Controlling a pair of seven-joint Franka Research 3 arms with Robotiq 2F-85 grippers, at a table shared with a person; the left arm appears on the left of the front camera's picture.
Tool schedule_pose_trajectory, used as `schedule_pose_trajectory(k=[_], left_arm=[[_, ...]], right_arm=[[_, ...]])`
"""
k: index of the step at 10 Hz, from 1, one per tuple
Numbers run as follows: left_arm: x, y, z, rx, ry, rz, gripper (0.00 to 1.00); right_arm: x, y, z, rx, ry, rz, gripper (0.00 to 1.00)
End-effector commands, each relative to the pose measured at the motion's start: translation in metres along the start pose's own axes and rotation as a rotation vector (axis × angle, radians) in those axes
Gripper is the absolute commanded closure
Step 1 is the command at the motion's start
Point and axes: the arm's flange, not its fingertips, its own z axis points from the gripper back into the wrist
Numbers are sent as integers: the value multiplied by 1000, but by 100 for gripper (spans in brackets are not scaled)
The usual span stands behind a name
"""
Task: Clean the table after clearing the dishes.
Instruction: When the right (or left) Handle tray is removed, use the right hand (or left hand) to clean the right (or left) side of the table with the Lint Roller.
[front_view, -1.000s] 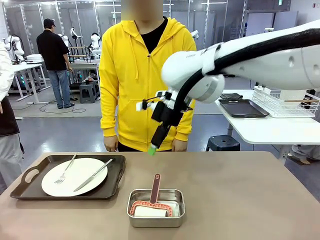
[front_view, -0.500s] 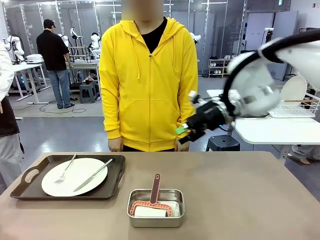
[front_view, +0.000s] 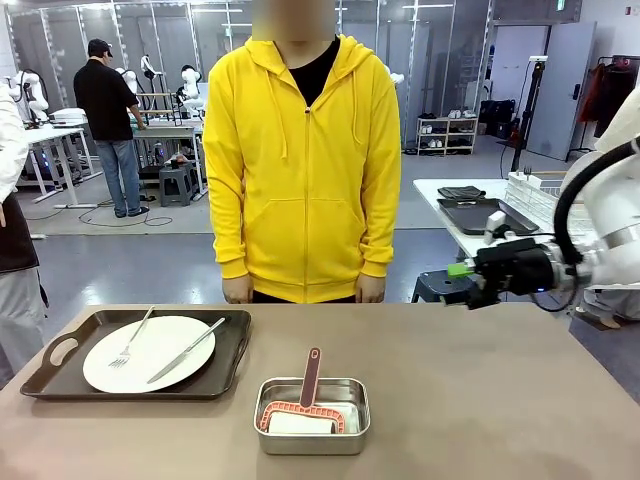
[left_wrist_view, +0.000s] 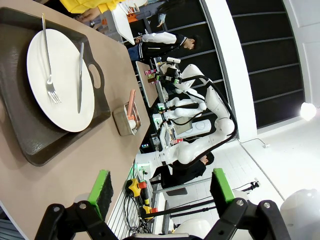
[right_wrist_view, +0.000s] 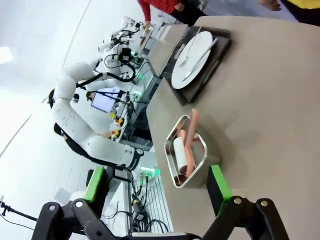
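The dishes are one white plate (front_view: 147, 352) with a fork (front_view: 128, 343) and a knife (front_view: 186, 350), lying on a dark brown tray (front_view: 228, 352) at the left of the grey-brown table (front_view: 480, 400). My right gripper (front_view: 462, 272) hangs open and empty over the table's far right edge, pointing left. The right wrist view has the gripper (right_wrist_view: 156, 185) wide open, with the plate (right_wrist_view: 192, 60) far off. In the left wrist view the left gripper (left_wrist_view: 161, 187) stands open and empty, off the table's end, looking along it at the plate (left_wrist_view: 60, 75) and tray (left_wrist_view: 30, 135).
A small steel pan (front_view: 312, 415) holding a red-handled tool and a white pad sits at the table's front centre, also seen as the pan (right_wrist_view: 187, 150) and the pan (left_wrist_view: 127, 120). A person in a yellow hoodie (front_view: 305, 170) stands at the far edge, hands down.
The right arm has swung from above the table's middle out to the right, its gripper still open. The dishes and pan have not moved.
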Motion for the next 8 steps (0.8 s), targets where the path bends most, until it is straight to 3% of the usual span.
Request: schedule_pose_trajectory(k=[1, 4, 8], left_arm=[[-4, -2, 1, 8, 1, -2, 0], [-4, -2, 1, 8, 1, -2, 0], [-4, -2, 1, 8, 1, -2, 0]], right_arm=[[-14, 12, 42, -42, -2, 4, 0], [-47, 2, 133, -67, -23, -90, 0], [-130, -24, 243, -52, -184, -121, 0]])
